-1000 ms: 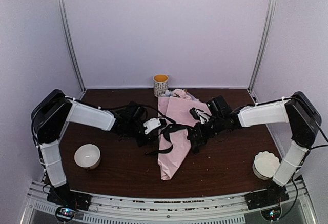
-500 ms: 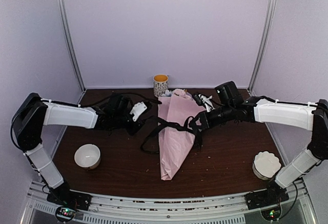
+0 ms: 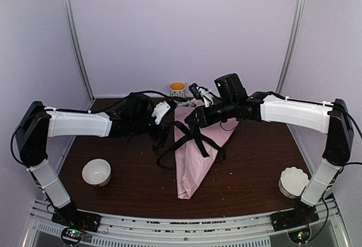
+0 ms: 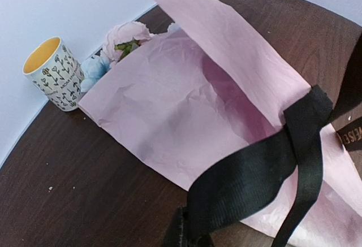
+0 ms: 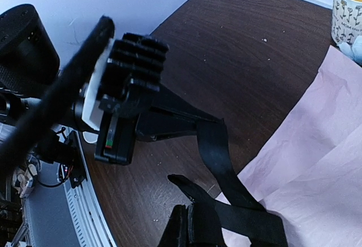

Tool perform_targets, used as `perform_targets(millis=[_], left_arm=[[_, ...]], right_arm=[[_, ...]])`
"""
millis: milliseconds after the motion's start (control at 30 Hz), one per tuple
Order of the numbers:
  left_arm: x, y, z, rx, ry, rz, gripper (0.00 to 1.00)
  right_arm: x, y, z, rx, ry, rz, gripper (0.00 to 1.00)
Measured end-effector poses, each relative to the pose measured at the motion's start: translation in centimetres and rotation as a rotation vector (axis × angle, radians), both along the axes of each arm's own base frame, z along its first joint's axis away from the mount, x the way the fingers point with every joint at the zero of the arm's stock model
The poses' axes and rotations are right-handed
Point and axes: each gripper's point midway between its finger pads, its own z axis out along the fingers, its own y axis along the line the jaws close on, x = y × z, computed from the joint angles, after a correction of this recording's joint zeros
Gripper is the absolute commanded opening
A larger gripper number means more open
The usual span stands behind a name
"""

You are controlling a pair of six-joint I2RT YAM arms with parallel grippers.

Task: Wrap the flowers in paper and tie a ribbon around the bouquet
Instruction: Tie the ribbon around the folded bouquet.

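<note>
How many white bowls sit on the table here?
2: a plain white bowl at front left, a fluted white bowl at front right. None appears hidden.

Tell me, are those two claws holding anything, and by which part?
The left claw and the right claw each pinch one strand of the black ribbon, close to where it crosses the pink bouquet.

Inside the creased pink paper cone (image 3: 192, 151) the thin green stems are hidden; only pale pink and blue blooms (image 4: 116, 46) peep from its wide end. The narrow black ribbon (image 4: 254, 173) across the cone carries gold lettering (image 4: 352, 137), cropped and unreadable. The left gripper (image 4: 184, 235) and right gripper (image 5: 189, 230) are mostly cut off by their own views' bottom edges. Left of the cone, a blurred black strip (image 5: 56, 105) could be ribbon or cable. Beyond the cone, the patterned white mug (image 5: 348, 1) is cropped.
</note>
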Motion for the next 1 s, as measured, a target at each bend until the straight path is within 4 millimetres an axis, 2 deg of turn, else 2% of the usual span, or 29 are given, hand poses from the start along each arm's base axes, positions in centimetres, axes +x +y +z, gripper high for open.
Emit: perform_targets(millis=[67,133,200,233,267,300,333,367,400,467,500,567,700,800,900,1000], left_arm=[[1.1,0.6,0.3,-0.021,0.012,0.042,0.00],[3.0,3.0,0.0,-0.054,0.049,0.131,0.00],[5.0,6.8,-0.9,-0.095,0.094,0.248,0.00],[6.1,10.4,-2.4,-0.115,0.137,0.346,0.00],[6.5,13.6,-3.8,-0.130,0.181,0.432,0.00],[6.5,16.5,-5.3,-0.145,0.222,0.509,0.00],[6.1,19.3,-7.0,-0.159,0.271,0.588,0.00],[5.2,21.2,-8.6,-0.165,0.321,0.642,0.00],[4.0,22.6,-10.3,-0.168,0.373,0.689,0.00],[1.6,23.4,-12.7,-0.168,0.460,0.729,0.00],[1.1,23.4,-13.0,-0.185,0.473,0.733,0.00],[0.8,23.2,-12.8,-0.228,0.489,0.732,0.00],[0.9,24.1,-12.2,-0.326,0.512,0.752,0.00],[1.1,24.1,-11.9,-0.366,0.522,0.747,0.00],[1.1,23.8,-11.3,-0.406,0.521,0.734,0.00],[0.8,24.4,-11.0,-0.467,0.526,0.743,0.00]], right_arm=[[1.1,-0.8,0.4,0.012,0.004,-0.040,0.00],[3.3,-4.1,0.7,0.048,0.008,-0.144,0.00],[6.5,-12.2,-0.1,0.065,0.030,-0.359,0.00],[8.1,-17.5,-0.8,0.071,0.039,-0.504,0.00],[9.3,-23.8,-1.9,0.069,0.048,-0.674,0.00],[9.6,-29.6,-3.2,0.067,0.063,-0.834,0.00],[9.1,-34.0,-4.4,0.059,0.083,-0.957,0.00],[7.9,-37.4,-6.0,0.049,0.118,-1.059,0.00],[6.7,-39.2,-7.4,0.035,0.148,-1.118,0.00],[4.7,-41.4,-9.6,0.013,0.204,-1.200,0.00],[4.1,-42.0,-10.3,0.010,0.223,-1.224,0.00],[2.9,-44.0,-11.4,0.012,0.251,-1.290,0.00],[1.0,-48.5,-12.4,0.035,0.284,-1.429,0.00],[0.1,-50.3,-12.8,0.042,0.302,-1.482,0.00],[-0.3,-51.2,-12.9,0.043,0.311,-1.508,0.00],[-0.8,-52.1,-13.1,0.058,0.323,-1.533,0.00]])
